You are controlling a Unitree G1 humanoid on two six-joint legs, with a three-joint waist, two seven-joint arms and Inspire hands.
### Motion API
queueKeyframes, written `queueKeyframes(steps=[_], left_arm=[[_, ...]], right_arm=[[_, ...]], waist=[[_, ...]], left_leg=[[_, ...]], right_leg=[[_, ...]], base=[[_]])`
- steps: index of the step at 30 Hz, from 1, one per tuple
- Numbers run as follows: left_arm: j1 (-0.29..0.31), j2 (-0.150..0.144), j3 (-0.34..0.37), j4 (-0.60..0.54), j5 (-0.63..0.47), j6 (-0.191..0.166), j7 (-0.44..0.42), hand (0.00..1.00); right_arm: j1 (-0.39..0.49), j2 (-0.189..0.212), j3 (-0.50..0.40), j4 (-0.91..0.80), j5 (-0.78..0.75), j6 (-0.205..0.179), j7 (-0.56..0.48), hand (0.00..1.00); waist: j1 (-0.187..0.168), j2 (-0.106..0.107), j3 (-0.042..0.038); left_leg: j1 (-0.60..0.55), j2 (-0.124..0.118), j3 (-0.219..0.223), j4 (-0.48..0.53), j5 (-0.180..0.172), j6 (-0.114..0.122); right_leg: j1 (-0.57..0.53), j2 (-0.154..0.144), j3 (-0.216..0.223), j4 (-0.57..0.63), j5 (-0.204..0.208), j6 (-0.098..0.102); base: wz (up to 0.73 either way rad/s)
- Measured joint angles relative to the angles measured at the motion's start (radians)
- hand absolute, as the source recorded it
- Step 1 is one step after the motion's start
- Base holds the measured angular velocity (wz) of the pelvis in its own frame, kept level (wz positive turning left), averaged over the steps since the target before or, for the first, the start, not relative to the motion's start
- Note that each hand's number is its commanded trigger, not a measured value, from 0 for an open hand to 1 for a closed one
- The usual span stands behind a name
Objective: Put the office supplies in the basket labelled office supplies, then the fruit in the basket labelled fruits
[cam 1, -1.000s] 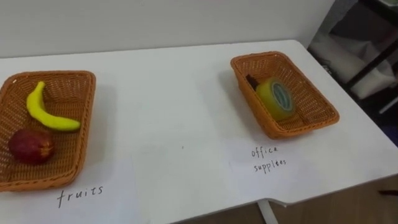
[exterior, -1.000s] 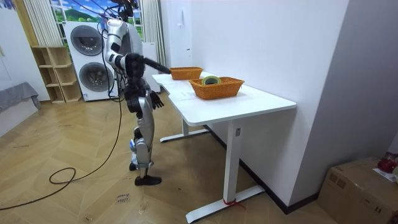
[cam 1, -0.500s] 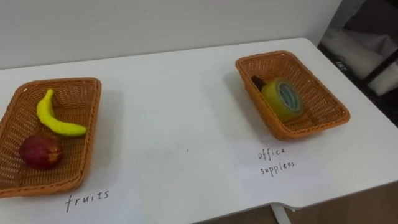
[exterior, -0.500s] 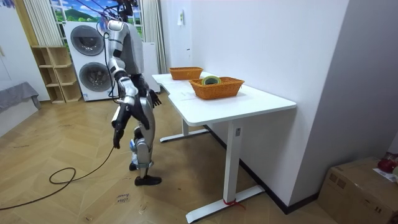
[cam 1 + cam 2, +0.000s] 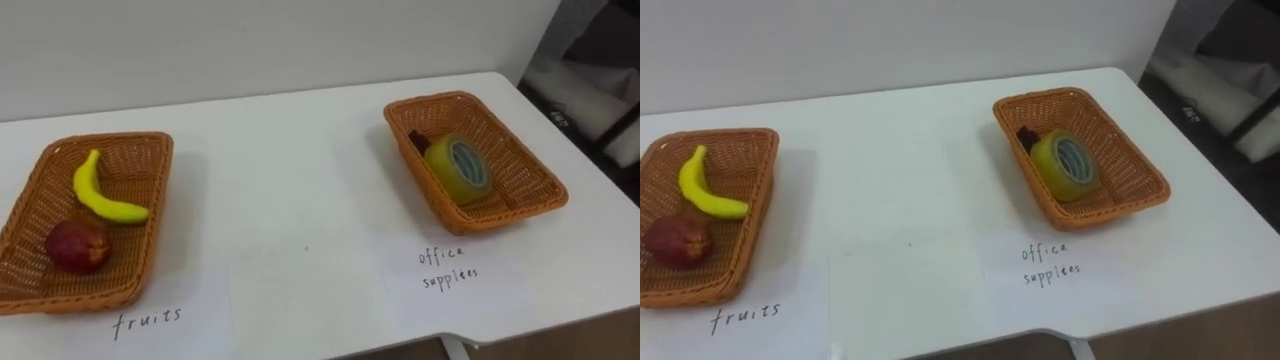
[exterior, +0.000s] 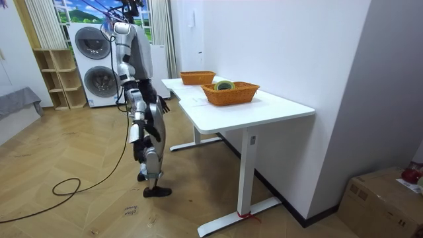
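- On the white table (image 5: 300,170), two woven baskets sit well apart: the fruit basket (image 5: 156,200) toward 9 o'clock and the office basket (image 5: 525,165) toward 2 o'clock.
- The fruit basket holds a yellow banana (image 5: 100,195) in its far half. A dark red apple (image 5: 77,246) lies just beside the banana at its 7 o'clock.
- The office basket holds a yellow tape roll (image 5: 458,170), tilted with its hole facing up and toward the viewer. A small dark object (image 5: 417,140) lies against the roll at its 11 o'clock; I cannot tell what it is.
- A handwritten paper label (image 5: 147,322) lies at 6 o'clock of the fruit basket, and a second label (image 5: 448,270) at 6 o'clock of the office basket.
- In the room view the robot stands upright at the table's long side, facing it, both arms lowered.
- The left hand (image 6: 160,104) hangs at hip height near the table edge. The right hand (image 6: 136,139) hangs by the thigh.
- The fingers of the left hand are apart; I cannot tell whether those of the right hand are apart or together.
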Motion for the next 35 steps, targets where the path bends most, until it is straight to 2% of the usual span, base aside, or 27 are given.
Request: queueKeyframes(steps=[4, 9, 12, 21, 24, 35], left_arm=[[-0.019, -0.005, -0.013, 0.038, 0.0, -0.001, 0.0, 0.0], [-0.022, -0.008, -0.061, 0.049, 0.0, -0.001, -0.001, 0.0], [-0.031, -0.012, -0.066, 0.048, -0.001, -0.001, -0.001, 0.0], [-0.036, -0.02, -0.068, 0.048, -0.001, -0.001, -0.002, 0.0], [-0.036, -0.019, -0.067, 0.05, -0.001, -0.002, -0.001, 0.0], [-0.04, -0.017, -0.067, 0.053, 0.001, -0.005, -0.003, 0.0]], right_arm=[[-0.009, 0.008, 0.109, 0.008, -0.13, 0.015, 0.094, 0.0], [-0.042, 0.025, 0.206, 0.037, -0.313, 0.015, 0.199, 0.0], [-0.056, 0.031, 0.264, 0.039, -0.377, 0.014, 0.252, 0.0], [-0.076, 0.034, 0.311, 0.04, -0.443, 0.014, 0.331, 0.0], [-0.082, 0.037, 0.312, 0.05, -0.451, 0.014, 0.34, 0.0], [-0.09, 0.037, 0.309, 0.072, -0.452, 0.013, 0.387, 0.0]], waist=[[0.037, 0.005, 0.0014], [0.048, 0.008, 0.0047], [0.068, 0.008, 0.007], [0.096, -0.003, 0.0042], [0.096, -0.009, 0.0083], [0.093, -0.012, 0.0103]], left_leg=[[-0.002, 0.0, -0.001, 0.002, 0.0, 0.0], [-0.017, 0.0, -0.031, 0.002, 0.0, 0.0], [-0.026, -0.001, -0.038, 0.004, 0.0, 0.0], [-0.034, -0.003, -0.057, 0.005, 0.0, 0.0], [-0.033, -0.003, -0.06, 0.003, 0.0, 0.0], [-0.045, -0.004, -0.082, 0.003, 0.0, 0.0]], right_leg=[[0.0, 0.001, -0.004, 0.0, 0.0, -0.001], [0.0, -0.009, -0.039, -0.009, 0.002, -0.001], [-0.005, -0.011, -0.042, -0.011, 0.001, -0.001], [0.001, -0.011, -0.053, -0.027, 0.002, 0.001], [0.014, -0.01, -0.055, -0.039, 0.003, 0.002], [0.02, -0.012, -0.078, -0.045, 0.003, 0.002]], base=[[0.01], [0.16], [0.08], [0.03], [0.01], [0.06]])
